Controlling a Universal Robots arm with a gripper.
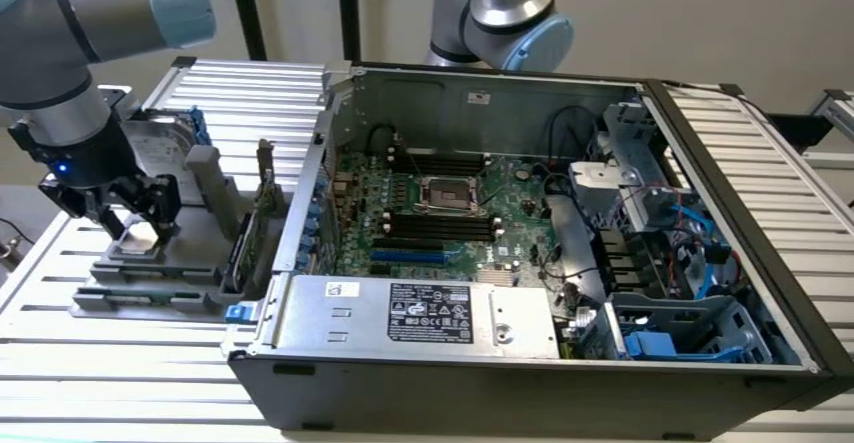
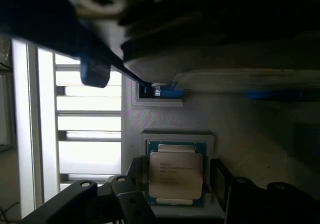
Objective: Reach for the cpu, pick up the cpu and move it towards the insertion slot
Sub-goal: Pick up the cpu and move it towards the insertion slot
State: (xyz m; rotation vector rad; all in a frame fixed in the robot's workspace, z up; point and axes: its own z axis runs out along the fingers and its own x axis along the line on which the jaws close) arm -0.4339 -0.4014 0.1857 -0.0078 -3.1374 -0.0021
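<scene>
End effector (image 1: 131,225): spread wide, holding nothing, one finger on each side of the cpu.
Cpu (image 2: 175,176): lying flat in a grey holder (image 1: 147,285) on the bench (image 1: 80,363), at the exterior view's left.
Insertion slot (image 1: 447,195): inside the open computer case (image 1: 534,383), well apart from the cpu, toward the exterior view's right.

Cams: ext high, wide, angled down; wrist close, looking down.
Shared: small silvery square cpu (image 1: 135,240) (image 2: 176,176) in grey holder (image 1: 150,289) (image 2: 167,118).
</scene>
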